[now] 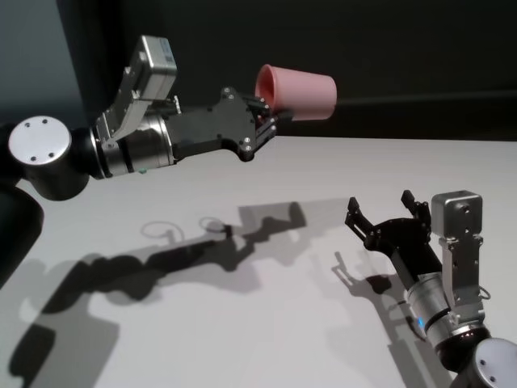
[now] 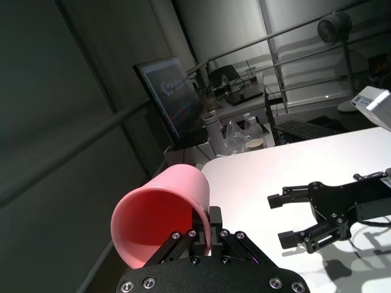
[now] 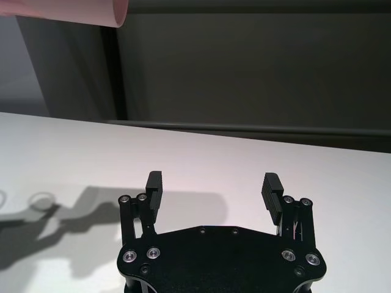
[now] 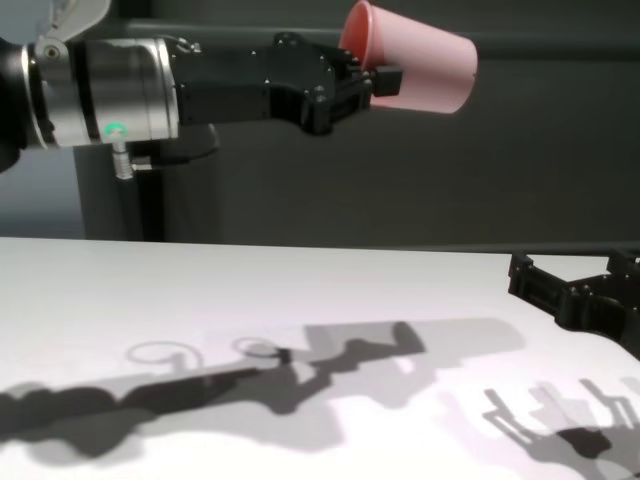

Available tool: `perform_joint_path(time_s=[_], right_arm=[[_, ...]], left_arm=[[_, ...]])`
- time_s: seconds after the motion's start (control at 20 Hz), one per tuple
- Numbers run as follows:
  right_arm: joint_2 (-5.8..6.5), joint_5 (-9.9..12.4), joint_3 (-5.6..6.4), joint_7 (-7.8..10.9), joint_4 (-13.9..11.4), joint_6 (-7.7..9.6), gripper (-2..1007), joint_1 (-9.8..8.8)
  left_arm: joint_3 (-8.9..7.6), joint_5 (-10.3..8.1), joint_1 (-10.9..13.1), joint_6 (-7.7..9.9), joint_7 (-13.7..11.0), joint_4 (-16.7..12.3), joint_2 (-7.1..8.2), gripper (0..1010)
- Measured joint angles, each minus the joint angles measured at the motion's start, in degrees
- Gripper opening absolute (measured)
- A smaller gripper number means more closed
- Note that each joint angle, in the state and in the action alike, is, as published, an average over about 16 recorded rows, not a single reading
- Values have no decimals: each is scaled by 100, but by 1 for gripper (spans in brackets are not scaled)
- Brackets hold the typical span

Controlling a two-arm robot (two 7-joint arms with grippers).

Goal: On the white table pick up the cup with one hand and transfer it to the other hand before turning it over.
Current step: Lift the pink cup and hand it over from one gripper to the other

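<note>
The cup [image 1: 297, 91] hangs in the air, lying on its side high above the white table [image 1: 266, 307], which spreads wide below and carries the shadows of both arms. The left claw [image 1: 271, 113] is clenched on the cup's rim, one finger inside and one outside, with the cup's base pointing away from the arm. The right claw [image 1: 386, 212] hovers low over the table's right side, well apart from the cup, its fingers spread wide and holding nothing.
</note>
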Motion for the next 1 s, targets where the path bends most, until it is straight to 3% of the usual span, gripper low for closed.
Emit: perform_joint_path(time_s=[0.45, 1.0], right_arm=[[0, 0, 0, 0, 0, 0, 1000, 0], [0, 0, 0, 0, 0, 0, 1000, 0]], left_arm=[[-7, -447, -131, -56, -132, 366, -384, 52], [-61, -857, -98, 36, -197, 461, -613, 52]])
